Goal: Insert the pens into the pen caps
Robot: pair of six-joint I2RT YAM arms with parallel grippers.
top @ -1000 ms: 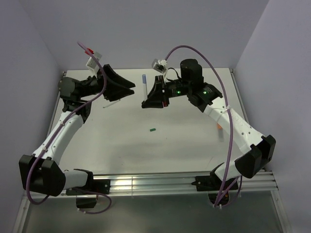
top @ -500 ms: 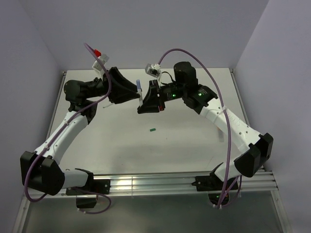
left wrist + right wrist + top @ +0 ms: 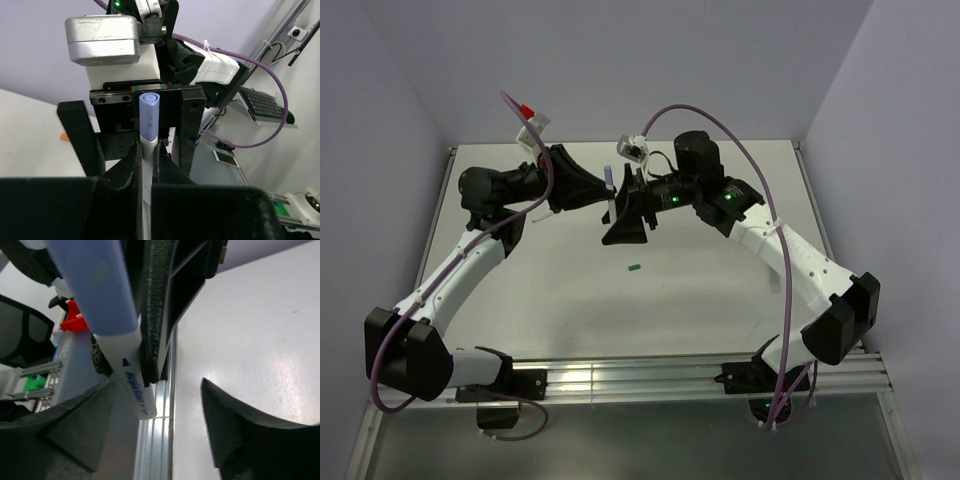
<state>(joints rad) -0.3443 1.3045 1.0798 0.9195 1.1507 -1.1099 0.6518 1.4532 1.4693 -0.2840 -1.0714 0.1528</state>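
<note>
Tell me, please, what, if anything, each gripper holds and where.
The left gripper clamps the thin white stick pen on its barrel, just below its blue plastic cap. The right gripper is open, holding nothing.

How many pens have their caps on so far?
Two look done: an orange-capped pen lies on the right of the table, and the blue cap sits on a white pen, pinched by the left gripper; the right gripper is open. The green cap lies alone on the table, waiting.
</note>
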